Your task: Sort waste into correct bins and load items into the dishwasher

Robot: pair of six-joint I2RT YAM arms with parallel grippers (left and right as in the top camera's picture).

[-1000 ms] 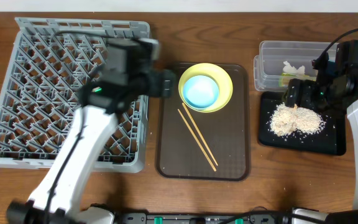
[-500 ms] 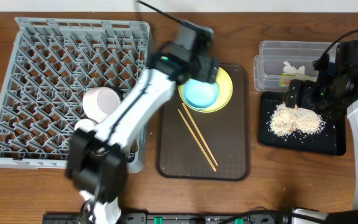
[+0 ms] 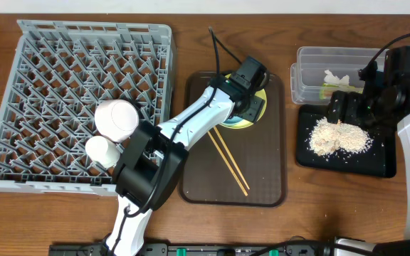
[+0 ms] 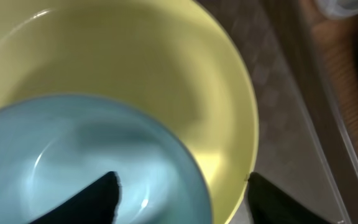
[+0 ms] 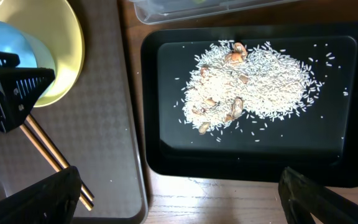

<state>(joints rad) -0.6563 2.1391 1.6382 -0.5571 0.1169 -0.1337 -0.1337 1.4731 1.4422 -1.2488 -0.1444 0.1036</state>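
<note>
Left pincer (image 4: 182, 199) is wide open over the light blue bowl (image 4: 73, 155): one finger (image 4: 89, 196) is inside the bowl and the other (image 4: 284, 199) is outside the rim of the yellow plate (image 4: 166, 68). Nothing is gripped, and I can't tell if either finger touches. The bowl sits in the plate, offset toward the plate's 7 o'clock in the wrist view. The plate is at 12 o'clock on the brown tray (image 3: 262, 171), mid-bench. Two chopsticks (image 3: 228, 162) lie side by side on that tray, running from below the plate toward 5 o'clock. Grey rack (image 3: 48, 71) is at 9 o'clock on the bench (image 3: 297, 206), with the pink bowl (image 3: 117, 117) near its 4 o'clock corner and the white cup (image 3: 98, 149) just beside it at 7 o'clock. Clear tub (image 3: 301, 71) is at 2 o'clock on the bench and holds the tissue (image 3: 335, 76) and the wrapper (image 3: 329, 88). Black tray (image 3: 376, 160) sits directly at the tub's 6 o'clock, with the rice scraps (image 3: 339, 136) piled in its 10 o'clock half. Right pincer (image 5: 179, 202) is spread wide and empty, hanging over the black tray.
</note>
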